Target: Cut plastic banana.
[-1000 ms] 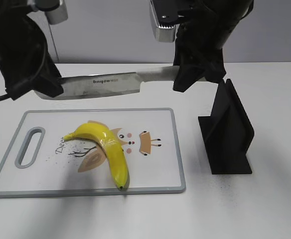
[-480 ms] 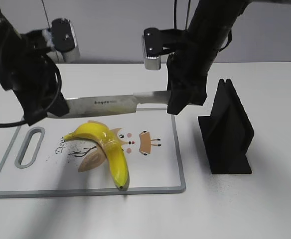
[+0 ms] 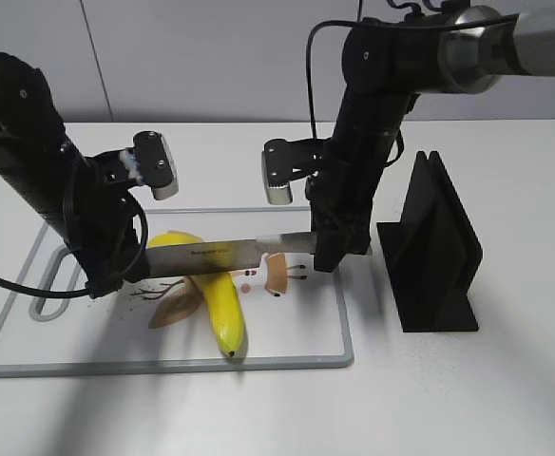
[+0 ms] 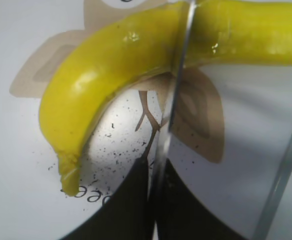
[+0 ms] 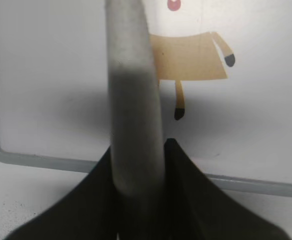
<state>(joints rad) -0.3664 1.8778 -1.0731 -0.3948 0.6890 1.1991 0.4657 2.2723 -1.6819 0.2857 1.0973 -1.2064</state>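
A yellow plastic banana [image 3: 217, 302] lies on the white cutting board [image 3: 287, 328]. A steel knife [image 3: 222, 253] lies level across the banana's upper part, blade edge against it. My right gripper [image 3: 330, 255] is shut on the knife's handle end [image 5: 135, 125]. My left gripper [image 3: 116, 275] is shut on the blade's tip end [image 4: 158, 170]. In the left wrist view the blade's thin spine [image 4: 178, 75] crosses the banana [image 4: 106, 70] near its bend and presses into it.
A black knife stand [image 3: 436, 249] stands on the table right of the board. The board's grey rim [image 5: 31, 159] and its handle slot at the left [image 3: 45, 309] show. Printed cartoon figures [image 3: 279, 273] mark the board.
Both grippers have come down with the knife, from well above the board to the banana. The blade now rests on the banana.
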